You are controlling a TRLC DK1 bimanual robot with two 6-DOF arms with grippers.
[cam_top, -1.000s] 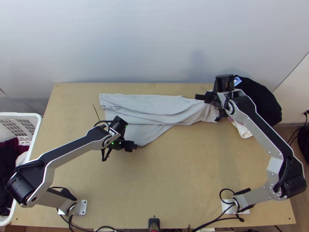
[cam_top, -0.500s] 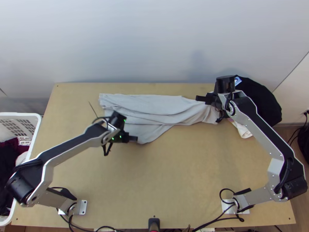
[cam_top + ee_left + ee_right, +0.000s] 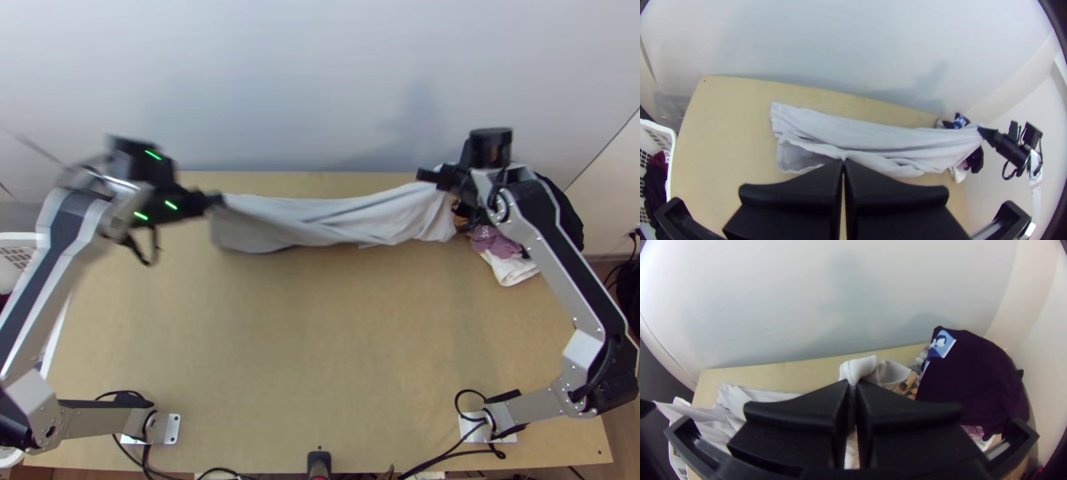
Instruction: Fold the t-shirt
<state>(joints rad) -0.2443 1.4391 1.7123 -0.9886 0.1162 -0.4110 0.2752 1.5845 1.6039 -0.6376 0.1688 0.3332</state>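
Note:
In the top view the light grey t-shirt (image 3: 312,228) hangs in long folds between the grippers, bunched lengthwise. Its left end is at my left gripper (image 3: 214,202), its right end at my right gripper (image 3: 436,174). From the left wrist view, the left gripper (image 3: 843,163) is shut on an edge of the t-shirt (image 3: 902,138), whose far end rises to the other gripper. The right wrist view shows the right gripper (image 3: 853,384) shut on a bunched, ribbed part of the t-shirt (image 3: 858,368); folds hide how its layers lie.
Dark clothing (image 3: 973,378) and a purple-and-white garment (image 3: 512,260) are heaped at the table's far right, beside the right gripper. A white laundry basket (image 3: 670,133) with dark clothes stands off the left edge. The wall rises behind the table (image 3: 320,344).
My left gripper has swung up and left in the top view, drawing the t-shirt's near part with it. The right gripper has risen slightly, still holding its end.

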